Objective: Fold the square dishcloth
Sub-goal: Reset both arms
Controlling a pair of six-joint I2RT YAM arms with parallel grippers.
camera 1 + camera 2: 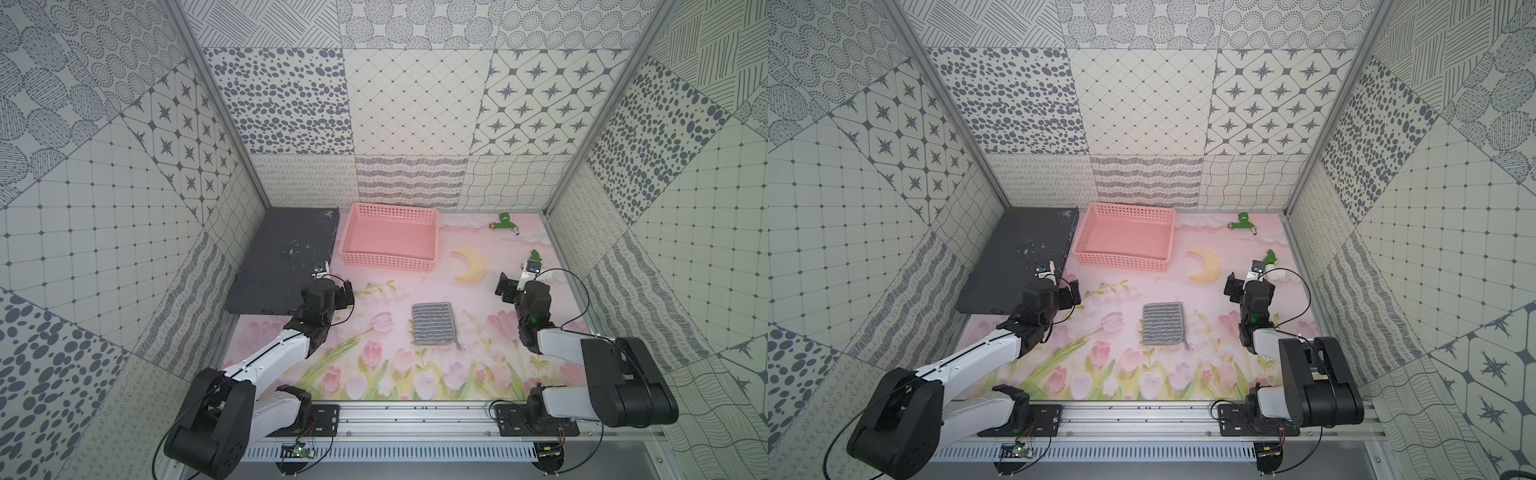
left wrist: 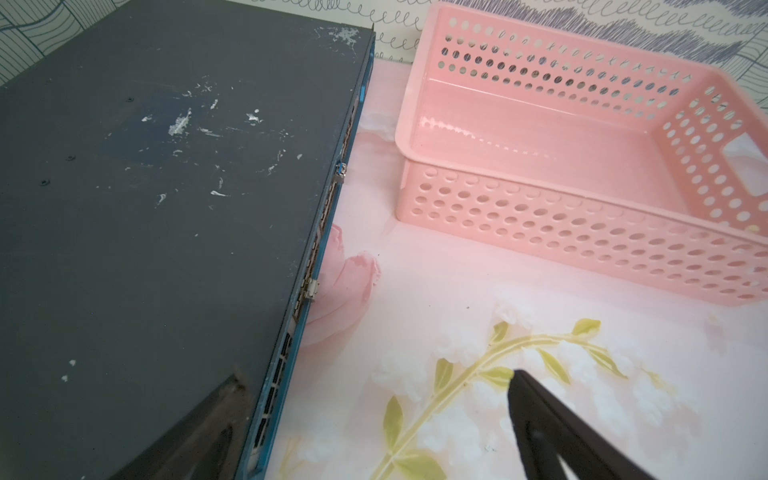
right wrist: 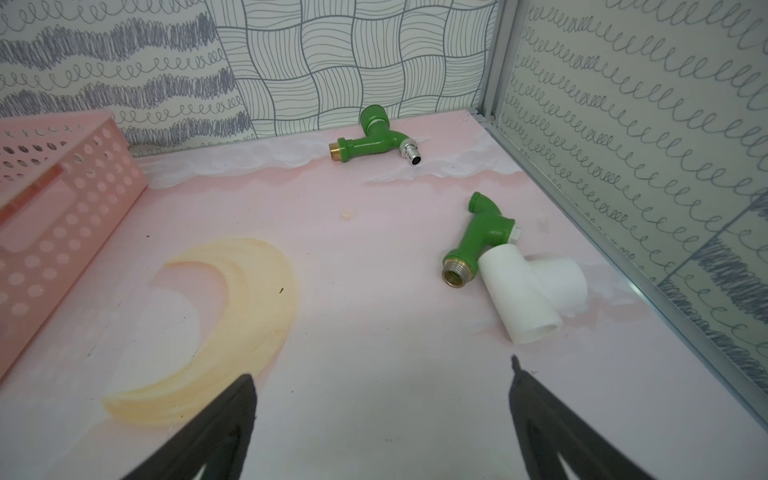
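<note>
Though edges seem flat, the square dishcloth lies apart from the basket.

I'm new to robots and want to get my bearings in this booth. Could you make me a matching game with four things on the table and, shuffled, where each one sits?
Things:
1. square dishcloth
2. pink basket
3. dark grey box
4. green tap with silver spout

Places:
A. back right, close to the rear wall
B. back left corner
C. middle, lying flat, nearer the front than the other three
D. back centre

Pairs: 1-C, 2-D, 3-B, 4-A
</note>
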